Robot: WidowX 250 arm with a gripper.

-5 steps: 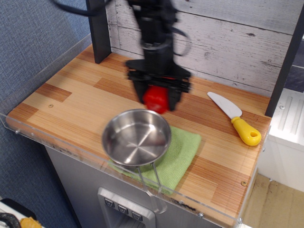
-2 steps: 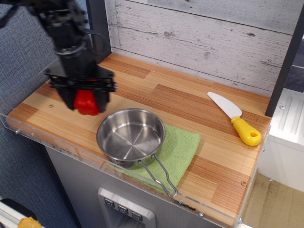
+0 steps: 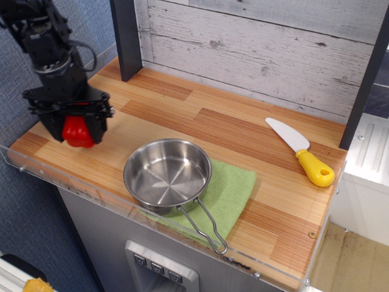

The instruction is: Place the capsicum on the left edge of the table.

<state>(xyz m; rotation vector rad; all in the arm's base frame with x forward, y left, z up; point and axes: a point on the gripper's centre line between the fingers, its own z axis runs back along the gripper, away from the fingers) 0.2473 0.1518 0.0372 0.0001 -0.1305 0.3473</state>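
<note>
The red capsicum [image 3: 76, 132] is held between the black fingers of my gripper [image 3: 74, 132], which is shut on it. It hangs over the left end of the wooden table [image 3: 182, 115], close to the front left corner and near the clear acrylic rim. I cannot tell whether the capsicum touches the planks. The arm rises from the gripper toward the upper left.
A steel pan [image 3: 168, 174] sits on a green cloth [image 3: 231, 191] at the front middle, its wire handle pointing over the front edge. A yellow-handled white knife [image 3: 301, 151] lies at the right. A dark post [image 3: 126, 36] stands at the back left.
My gripper has carried the capsicum from above the pan's back rim leftward to the table's left end. The pan shifted slightly left early on.
</note>
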